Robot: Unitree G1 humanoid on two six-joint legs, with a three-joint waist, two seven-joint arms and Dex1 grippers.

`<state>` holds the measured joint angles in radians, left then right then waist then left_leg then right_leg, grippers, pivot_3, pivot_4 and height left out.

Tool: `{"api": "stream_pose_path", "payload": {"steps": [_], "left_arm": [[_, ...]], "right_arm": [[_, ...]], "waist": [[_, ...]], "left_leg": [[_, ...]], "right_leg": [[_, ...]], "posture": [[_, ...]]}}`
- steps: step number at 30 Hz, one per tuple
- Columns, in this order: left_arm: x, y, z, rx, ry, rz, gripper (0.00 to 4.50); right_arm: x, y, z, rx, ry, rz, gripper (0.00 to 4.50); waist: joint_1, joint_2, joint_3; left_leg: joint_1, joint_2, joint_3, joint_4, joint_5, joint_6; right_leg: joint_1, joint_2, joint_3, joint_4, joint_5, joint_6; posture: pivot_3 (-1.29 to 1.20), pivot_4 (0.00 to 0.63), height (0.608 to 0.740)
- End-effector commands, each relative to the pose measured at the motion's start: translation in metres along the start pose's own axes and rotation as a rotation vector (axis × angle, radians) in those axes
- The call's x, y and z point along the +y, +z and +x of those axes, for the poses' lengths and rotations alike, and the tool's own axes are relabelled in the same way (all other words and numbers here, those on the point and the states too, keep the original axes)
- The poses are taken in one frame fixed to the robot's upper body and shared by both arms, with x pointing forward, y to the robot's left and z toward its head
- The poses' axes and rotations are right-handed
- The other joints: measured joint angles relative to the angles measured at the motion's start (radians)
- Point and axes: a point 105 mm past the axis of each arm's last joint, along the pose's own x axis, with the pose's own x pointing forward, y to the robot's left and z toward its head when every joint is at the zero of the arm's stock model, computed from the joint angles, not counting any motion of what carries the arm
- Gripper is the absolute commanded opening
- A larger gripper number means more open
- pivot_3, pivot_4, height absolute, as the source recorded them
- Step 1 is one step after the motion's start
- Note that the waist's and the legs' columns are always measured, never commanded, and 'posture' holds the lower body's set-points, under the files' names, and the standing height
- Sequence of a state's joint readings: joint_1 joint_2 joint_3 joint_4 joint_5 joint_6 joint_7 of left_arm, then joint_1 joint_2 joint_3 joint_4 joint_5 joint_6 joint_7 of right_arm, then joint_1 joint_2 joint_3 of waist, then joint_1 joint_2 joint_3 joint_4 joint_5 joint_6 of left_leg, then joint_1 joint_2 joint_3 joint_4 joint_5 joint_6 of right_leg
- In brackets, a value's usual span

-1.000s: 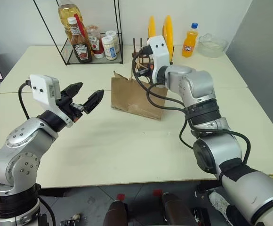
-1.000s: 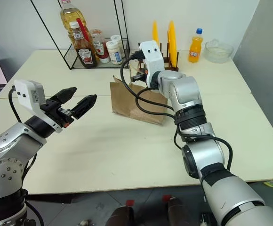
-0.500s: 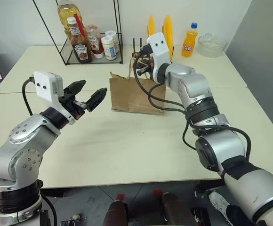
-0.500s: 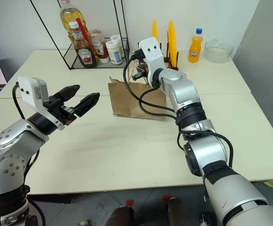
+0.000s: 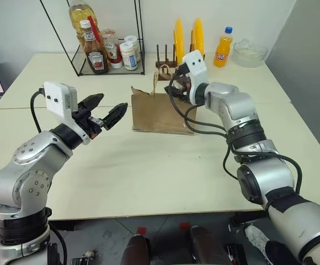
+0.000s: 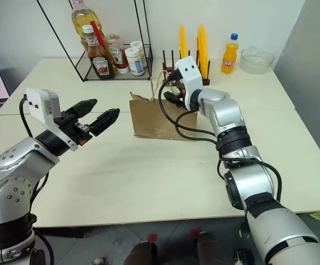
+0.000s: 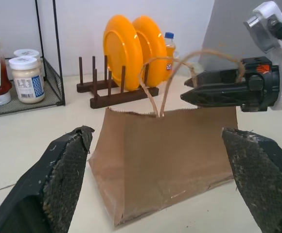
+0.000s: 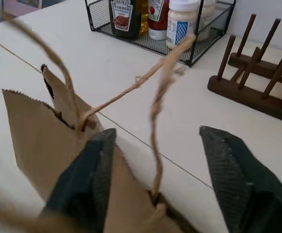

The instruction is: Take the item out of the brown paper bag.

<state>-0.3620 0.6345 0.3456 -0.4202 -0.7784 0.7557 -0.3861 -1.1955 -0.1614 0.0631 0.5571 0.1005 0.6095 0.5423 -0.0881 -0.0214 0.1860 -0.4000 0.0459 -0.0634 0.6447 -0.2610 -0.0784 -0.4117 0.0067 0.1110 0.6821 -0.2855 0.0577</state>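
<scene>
Brown paper bag [image 5: 159, 113] standing upright on the desk [image 5: 149, 165], its string handles [image 7: 165, 73] released.

The bag's contents are hidden, so the cola bottle cannot be located. A second ago the bag was tilted with one corner lifted off the desk; it is now seated flat. The right gripper [image 6: 171, 95], previously closed at the handles, is seen at the bag's top edge with its jaws spread and nothing gripped. The left gripper [image 5: 106, 110] is held beside the bag, apart from it, jaws wide and empty as before.

Kitchen-like test room, condiment rack [image 5: 107, 52], plate rack [image 5: 174, 55], cream tables [image 5: 149, 171]
</scene>
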Motion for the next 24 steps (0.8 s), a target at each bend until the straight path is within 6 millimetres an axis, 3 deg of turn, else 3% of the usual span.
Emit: {"api": "stream_pose_path", "payload": {"steps": [1,10,16,20,24], "left_arm": [[-0.002,0.01,0.002,-0.018,-0.019,0.042,4.5],[-0.002,0.011,0.006,-0.006,-0.041,0.048,4.5],[0.016,0.013,0.006,0.023,-0.005,0.073,4.5],[0.04,0.021,0.027,0.012,0.041,0.122,4.5],[0.06,0.03,0.067,-0.004,0.068,0.216,4.5]], "right_arm": [[0.004,0.014,-0.009,-0.036,0.012,-0.044,4.43],[0.02,0.019,-0.038,-0.028,0.093,-0.053,4.48],[0.021,0.019,-0.09,-0.106,0.109,0.025,4.48],[0.022,-0.021,-0.126,-0.118,-0.005,0.008,4.48],[0.03,-0.06,-0.139,-0.114,-0.146,0.028,4.48]], "waist": [[0.0,0.0,0.0],[0.004,0.0,0.0],[0.005,0.0,0.0],[0.029,-0.002,-0.001],[0.038,-0.001,-0.001]], "left_leg": [[0.0,0.0,0.0,0.0,0.0,0.0],[0.0,0.0,0.0,0.0,0.0,0.0],[0.0,0.0,-0.002,0.0,0.0,0.0],[-0.001,0.0,-0.007,0.0,0.0,0.0],[-0.001,-0.001,-0.011,0.001,0.0,0.0]], "right_leg": [[0.0,0.0,0.0,0.0,0.0,0.0],[0.0,0.0,0.0,0.0,0.0,0.0],[0.001,0.0,-0.002,0.0,0.0,0.0],[0.003,0.0,-0.007,-0.002,0.0,0.0],[0.005,0.0,-0.011,-0.002,-0.001,-0.002]], "posture": [[0.0,0.15,0.74],[0.0,0.15,0.74],[0.0,0.15,0.74],[0.0,0.15,0.74],[0.0,0.15,0.74]]}}
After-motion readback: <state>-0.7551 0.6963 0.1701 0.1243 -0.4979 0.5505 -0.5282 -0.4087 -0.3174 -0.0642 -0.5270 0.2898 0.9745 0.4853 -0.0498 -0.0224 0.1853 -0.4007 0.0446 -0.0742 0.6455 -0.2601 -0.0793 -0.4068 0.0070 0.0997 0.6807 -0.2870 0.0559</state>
